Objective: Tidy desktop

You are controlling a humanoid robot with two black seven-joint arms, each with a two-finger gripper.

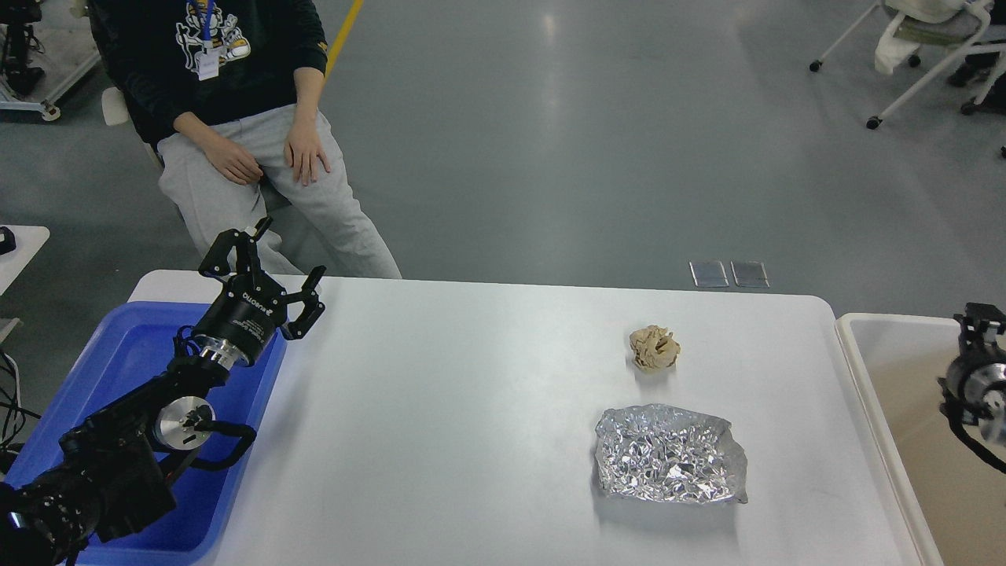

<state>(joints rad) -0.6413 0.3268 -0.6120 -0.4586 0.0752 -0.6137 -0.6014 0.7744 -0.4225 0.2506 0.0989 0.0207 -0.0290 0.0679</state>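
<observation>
Right now, two loose things lie on the desktop [440,409]: one crumpled ball of beige paper [654,348] and one sheet of shiny silver foil [670,453]. The desktop is big, white, smooth and glossy, with rounded corners, and it fills the middle of the view. The paper ball is small and lumpy. The foil is wrinkled all over, mostly flat, with bent-up edges. It sits near the paper ball, closer to me, and the two are not touching. Both are on the right half of the desktop.

One blue plastic tray [137,346] sits at the left edge of the desktop. One beige bin [880,393] with a pale rim stands just beside the right edge.

My left gripper [281,264] is black and hangs over the far corner of the tray. Its two fingers are spread wide apart and hold nothing. My right gripper [978,318] shows only a little at the right edge, over the bin. It is small and dark, so I cannot tell how its fingers stand.

One person in a dark top and grey pants [267,181] sits past the far left corner.

The whole middle and left of the desktop is bare, with lots of open room.
</observation>
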